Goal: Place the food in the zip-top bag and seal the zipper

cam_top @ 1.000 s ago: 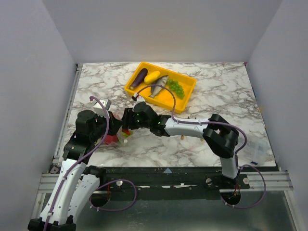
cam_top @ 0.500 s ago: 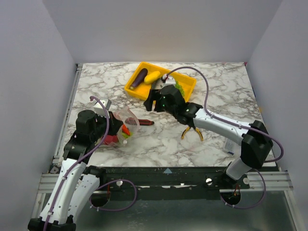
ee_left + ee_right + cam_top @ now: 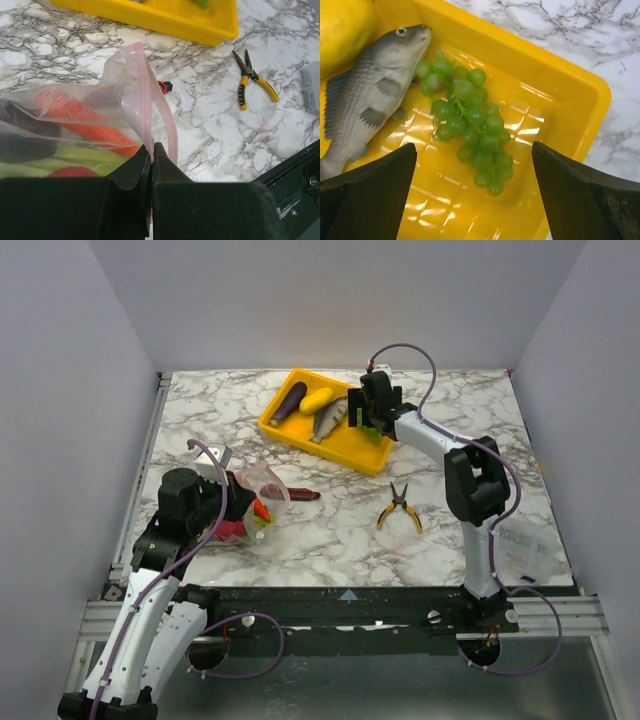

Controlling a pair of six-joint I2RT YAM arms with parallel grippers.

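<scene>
While the left gripper (image 3: 151, 151) pinches the zip-top bag (image 3: 75, 110) shut-jawed at its pink zipper (image 3: 146, 95) — several foods (image 3: 85, 130) already inside — the right gripper (image 3: 472, 170), jaws wide, hovers over green grapes (image 3: 470, 125) in the yellow tray (image 3: 560, 75); fish (image 3: 370, 85), squash (image 3: 316, 399) and eggplant (image 3: 290, 401) unbagged, sealing not yet done.

Left arm (image 3: 140, 615): white shells on the long links and black housings at the joints. You can make out small dark screws along the lower shell.
Right arm (image 3: 428, 437): the same build as your left arm, with a white link between black joint blocks.
Cables (image 3: 404, 345): a thin purple lead loops outside each arm.
Left gripper (image 3: 152, 150): matte black, with two blocky fingers that have slanted tips.
Right gripper (image 3: 473, 150): look for the broad black fingers (image 3: 367, 200), smooth and rounded at the edges.
</scene>
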